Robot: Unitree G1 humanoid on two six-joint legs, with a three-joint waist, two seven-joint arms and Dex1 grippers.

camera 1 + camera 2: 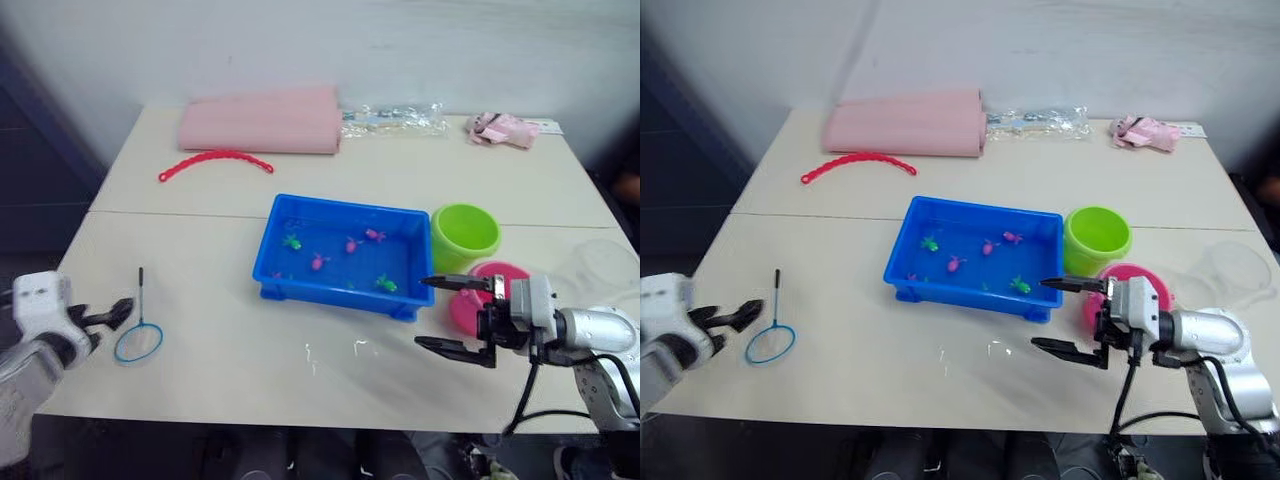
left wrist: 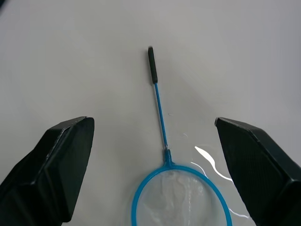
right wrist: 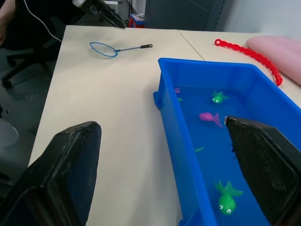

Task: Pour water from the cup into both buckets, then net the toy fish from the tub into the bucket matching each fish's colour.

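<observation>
Lying flat, net (image 1: 138, 335) near table's left front edge | left gripper (image 1: 112, 315) spread apart just beside its hoop | right gripper (image 1: 456, 316) spread apart, empty, beside tub (image 1: 340, 256) | fish (image 1: 385, 284) float in tub | green bucket (image 1: 464, 235), pink bucket (image 1: 497, 275) right of tub

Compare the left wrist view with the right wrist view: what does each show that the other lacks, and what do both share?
Left wrist view alone: the left gripper with its fingers spread wide, poised over the hoop end of the net, not touching it.

Right wrist view alone: the right gripper, open, facing the tub, where pink and green toy fish sit in water, plus a red chain and a pink roll.

Both share: the net lying flat on the table.
</observation>
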